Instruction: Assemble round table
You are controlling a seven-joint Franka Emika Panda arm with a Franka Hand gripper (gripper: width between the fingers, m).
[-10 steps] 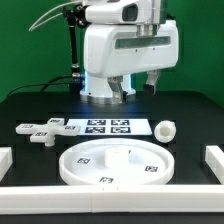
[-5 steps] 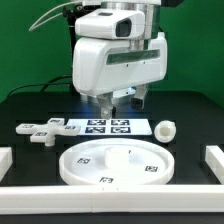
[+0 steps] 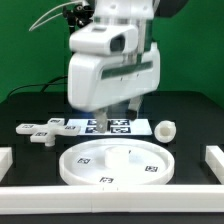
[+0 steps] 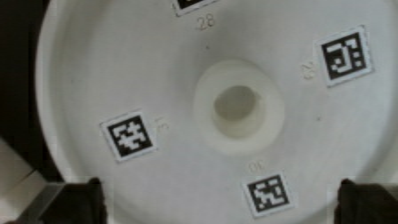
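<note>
Moved: Over the last second your arm has swung forward and down from behind the round disc (image 3: 112, 163). The gripper (image 3: 117, 118) now hangs above the disc's far edge.
Gripper: The jaws are spread fully wide with nothing between them. In the wrist view the two fingertips (image 4: 80, 200) frame the disc's face without touching it.
Disc: It lies flat with its rim up, just behind the front border rail (image 3: 110, 195), and nothing holds it. Its central socket (image 4: 240, 108) faces up, probably so the leg can go in from above.
Leg: The short leg (image 3: 166, 129) rests apart from the disc, beyond its far edge toward the exterior view's right. It lies on its side.
Cross base: The cross-shaped base piece (image 3: 38, 130) sits beyond the disc toward the exterior view's left, apart from it.
Marker board: The marker board (image 3: 140, 126) lies just behind the disc, partly hidden by the gripper.
Why so: The wide jaws suggest you are lining up on the disc, perhaps to grip its central socket. No part is joined yet.
</note>
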